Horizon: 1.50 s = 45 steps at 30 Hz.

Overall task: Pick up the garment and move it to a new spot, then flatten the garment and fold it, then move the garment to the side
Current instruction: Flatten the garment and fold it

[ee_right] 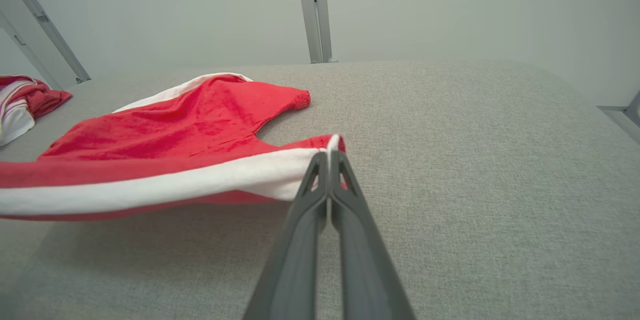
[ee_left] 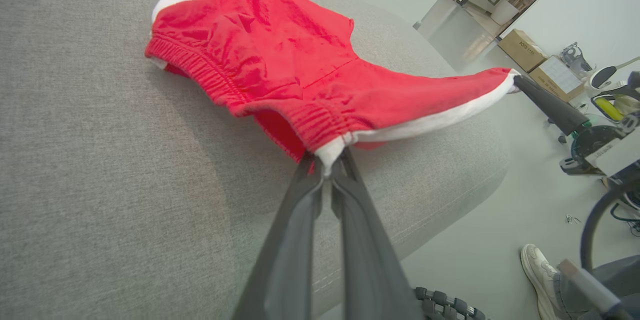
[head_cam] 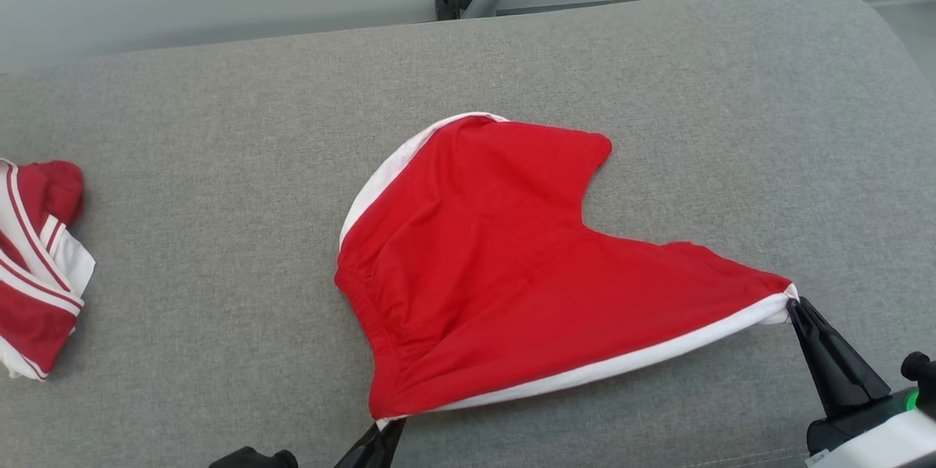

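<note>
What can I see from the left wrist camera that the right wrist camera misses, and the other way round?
Left wrist view, not the right: the red garment's gathered waistband, the floor with cardboard boxes, a person's shoe, and the right tool pinching the far corner.
Right wrist view, not the left: a second red-and-white garment bunched far left, and a metal post behind.
Both: the red garment with its white band, the grey padded surface, and that arm's own tool, such as the left tool, shut on a corner.
</note>
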{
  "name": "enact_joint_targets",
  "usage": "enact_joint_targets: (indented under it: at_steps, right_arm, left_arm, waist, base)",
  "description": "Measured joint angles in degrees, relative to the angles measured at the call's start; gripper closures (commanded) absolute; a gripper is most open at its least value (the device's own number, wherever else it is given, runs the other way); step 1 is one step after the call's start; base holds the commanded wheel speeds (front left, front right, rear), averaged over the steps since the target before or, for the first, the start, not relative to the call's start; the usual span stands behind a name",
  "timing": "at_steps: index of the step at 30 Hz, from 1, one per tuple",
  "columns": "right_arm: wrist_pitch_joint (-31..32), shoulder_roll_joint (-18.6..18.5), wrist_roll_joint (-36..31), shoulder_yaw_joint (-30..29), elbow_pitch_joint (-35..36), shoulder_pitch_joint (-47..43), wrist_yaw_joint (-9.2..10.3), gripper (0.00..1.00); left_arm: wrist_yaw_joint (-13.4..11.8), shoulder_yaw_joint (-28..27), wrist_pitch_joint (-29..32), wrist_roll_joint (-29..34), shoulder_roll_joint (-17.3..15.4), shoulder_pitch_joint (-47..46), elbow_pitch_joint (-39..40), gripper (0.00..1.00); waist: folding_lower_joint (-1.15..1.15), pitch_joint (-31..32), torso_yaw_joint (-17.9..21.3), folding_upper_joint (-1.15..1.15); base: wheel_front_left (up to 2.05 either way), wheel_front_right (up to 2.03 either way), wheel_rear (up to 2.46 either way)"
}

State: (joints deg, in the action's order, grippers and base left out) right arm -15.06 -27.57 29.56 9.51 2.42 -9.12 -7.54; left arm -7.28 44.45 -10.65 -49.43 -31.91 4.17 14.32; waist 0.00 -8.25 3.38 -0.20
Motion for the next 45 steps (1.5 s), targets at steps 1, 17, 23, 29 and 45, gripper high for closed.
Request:
enact_joint_targets:
  at_steps: [1,17,23,29,45]
  right_arm:
    - [0.01,-0.03,0.04,-0.19,0.3,-0.2,0.0,1.0]
    - [2.76,-0.81,-0.54,-0.77,3.58,1.79,0.0,1.0]
    - [6.23,-0.94,-3.14,3.66,1.6,15.95,0.0,1.0]
    - [8.4,0.02,-3.93,9.1,-6.37,31.54,0.0,1.0]
    - [9.16,1.37,-2.27,21.29,-27.27,55.83,0.0,1.0]
  left_arm:
    - [-0.31,0.05,0.13,-0.24,-0.22,0.39,0.67,1.0]
    - [-0.78,-1.4,2.25,-6.2,-0.33,2.85,5.95,1.0]
    - [-0.38,-4.28,4.06,-8.26,2.21,-4.1,3.87,1.0]
    - [-1.35,-6.47,4.72,-8.26,4.24,-10.68,1.07,1.0]
    - [-1.45,-8.36,5.1,-8.64,10.29,-21.98,-9.44,1.0]
  waist:
    - [0.0,0.22,-0.04,0.0]
    - [0.0,-0.4,-1.38,0.0]
    - [0.0,-4.87,-2.73,0.0]
    - [0.0,-9.54,-4.57,0.0]
    - [0.01,-16.22,-11.96,0.0]
  base:
    - [0.0,0.0,0.0]
    - [0.0,0.0,0.0]
    - [0.0,0.0,0.0]
    - [0.0,0.0,0.0]
    - [0.0,0.0,0.0]
